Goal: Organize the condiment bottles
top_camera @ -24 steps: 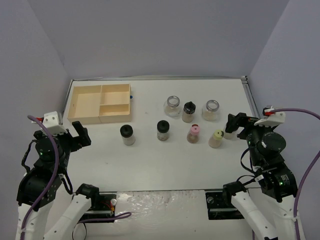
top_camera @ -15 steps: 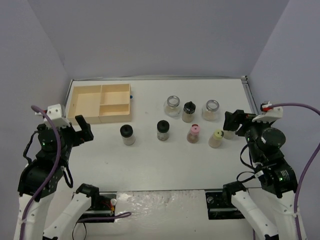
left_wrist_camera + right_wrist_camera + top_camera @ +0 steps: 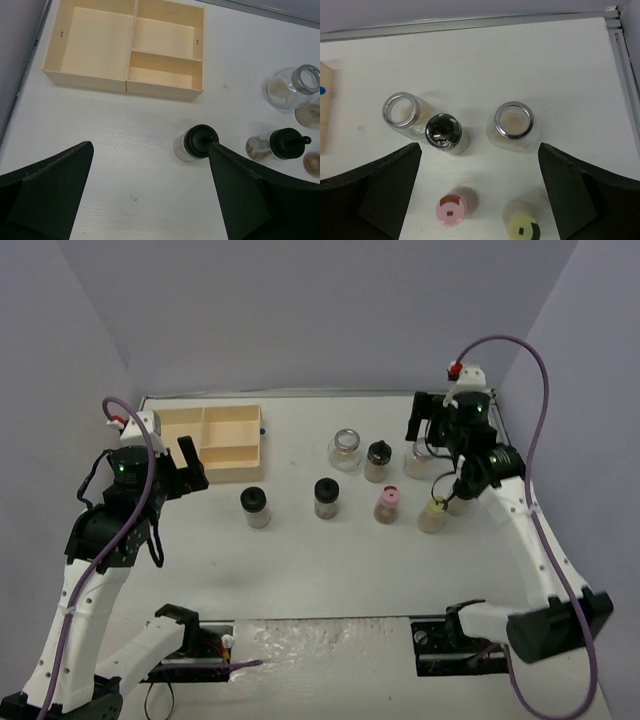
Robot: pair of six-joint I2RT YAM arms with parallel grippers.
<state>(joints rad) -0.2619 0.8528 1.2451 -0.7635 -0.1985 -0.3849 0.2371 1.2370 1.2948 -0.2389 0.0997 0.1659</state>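
Black-capped jar [image 3: 196, 142], likely target. Stands upright just ahead of open left jaws, slightly right of centre. Right jaws open too, farther.

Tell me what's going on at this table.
This robot is set to sort the condiment jars. Neither claw holds anything: the left claw hangs open near a black-capped jar, and the right claw hangs open above a silver-rimmed jar and its neighbours. All the jars stand loose on the table; the wooden tray holds none.
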